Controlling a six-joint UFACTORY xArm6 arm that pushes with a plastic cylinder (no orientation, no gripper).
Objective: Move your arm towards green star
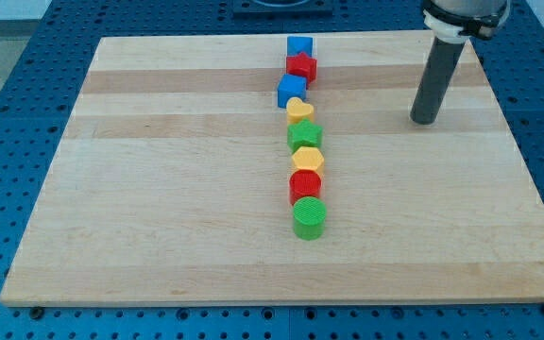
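The green star (304,135) lies in the middle of a column of blocks running down the centre of the wooden board (159,189). From the view's top the column holds a blue block (299,45), a red star (302,66), a blue block (292,91), a yellow heart (299,110), the green star, a yellow hexagon (307,159), a red cylinder (305,184) and a green cylinder (310,217). My tip (424,120) rests on the board well to the view's right of the green star, touching no block.
The board lies on a blue perforated table (8,113). The rod's upper body (461,14) reaches in from the view's top right corner.
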